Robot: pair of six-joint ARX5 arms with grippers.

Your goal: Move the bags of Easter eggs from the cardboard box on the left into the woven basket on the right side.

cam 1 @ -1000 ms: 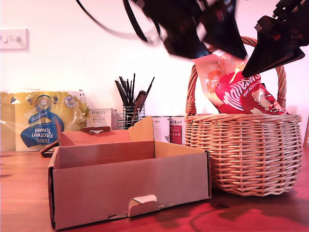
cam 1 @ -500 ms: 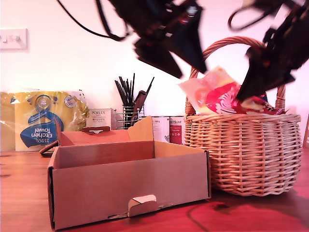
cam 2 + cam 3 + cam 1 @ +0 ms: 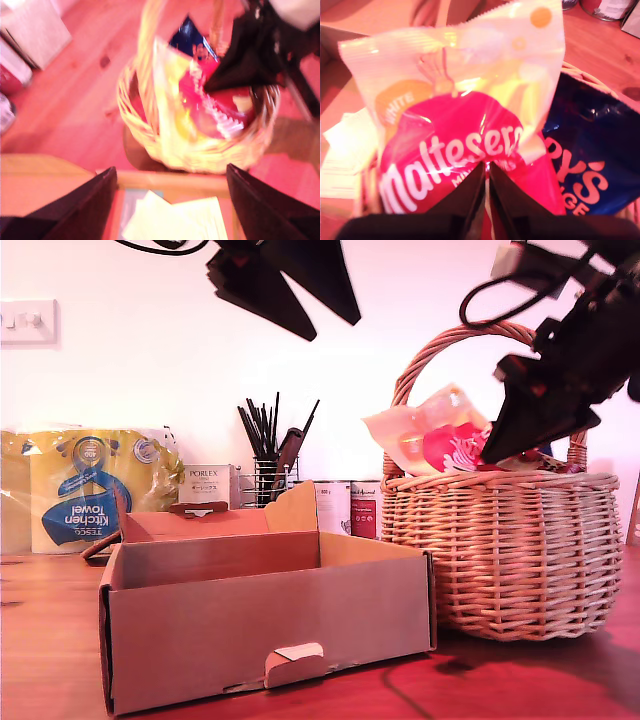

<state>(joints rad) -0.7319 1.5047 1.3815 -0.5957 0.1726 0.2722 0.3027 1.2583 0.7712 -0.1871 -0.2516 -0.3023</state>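
the maltesers bag point(image 3: 455, 145) is a glossy pouch, bright red below with white lettering, pale cream and orange above with a crinkled sealed edge. it sits in the woven basket point(image 3: 500, 550), its pale top poking over the rim toward ten o'clock in the exterior view. beside it in the second wrist view lies the dark blue terry's bag point(image 3: 590, 150), orange lettering showing.

the second tool point(image 3: 486, 190) has its jaws pressed together, pinching the red part of the maltesers bag, down at the basket's rim on the exterior view's right.

the first tool point(image 3: 170, 200) hangs high at the exterior view's upper left-centre, jaws spread wide with nothing between them, looking down on the basket and the cardboard box point(image 3: 270, 615). pale cream pouches point(image 3: 175, 220) show in the box from the first wrist view.

against a second ago, the maltesers bag has dropped from well above the rim to down inside the basket, the second tool has come down with it, and the first tool has drawn away from over the basket toward the exterior view's left.
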